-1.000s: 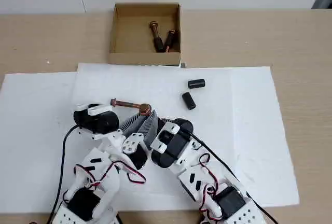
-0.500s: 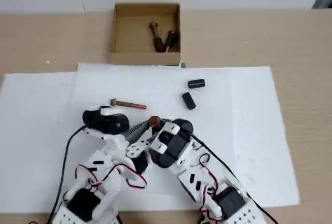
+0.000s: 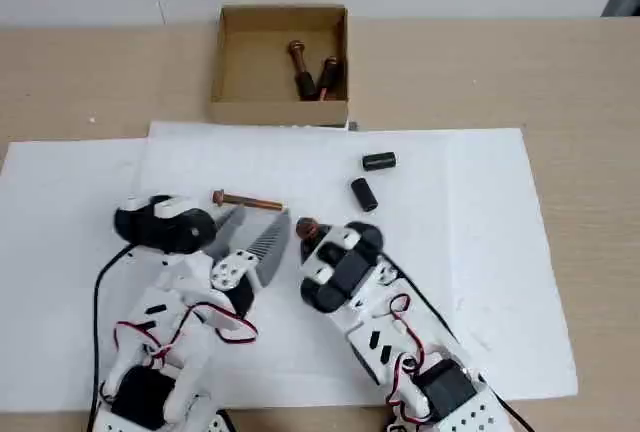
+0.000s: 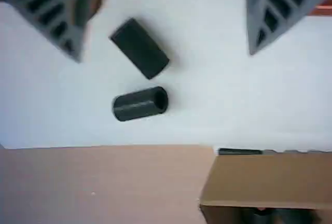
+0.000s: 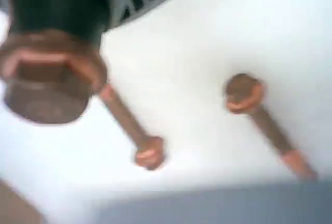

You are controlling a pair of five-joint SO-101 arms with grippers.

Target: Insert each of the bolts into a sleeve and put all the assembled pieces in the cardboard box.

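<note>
Table: wooden top (image 3: 580,82), with white paper (image 3: 480,252) laid under both arms.
Left gripper (image 3: 262,218): grey fingers (image 4: 49,11) spread wide, nothing between them.
Right gripper (image 3: 308,232): beside the left fingertips, clenched on the held bolt (image 3: 306,225). The copper hex head pokes out past the tips. A dark part sits over its shank in the right wrist view; can't tell if that is a sleeve or a finger.
Loose bolts: one (image 3: 245,199) lies flat just past the left fingertips, head away from the right gripper. The right wrist view has two lying on the paper beyond the held head, (image 5: 129,125) and (image 5: 264,120), well apart from each other.
Near sleeve (image 3: 363,194): black, lying down, ahead of the right fingertips and off to their right.
Far sleeve (image 3: 378,162): just beyond the near one, not touching it. Through the left wrist view both sit in the gap between the open fingers.
Cardboard box (image 3: 280,112): farthest out, straight beyond the left fingers, open top. Two assembled pieces (image 3: 300,67) and (image 3: 328,77) lean together at its right side.
Edges: the paper's far edge stops just short of the box front wall.
Open room: bare paper right of the right fingers and left of the left fingers, and bare wood either side of the box.
</note>
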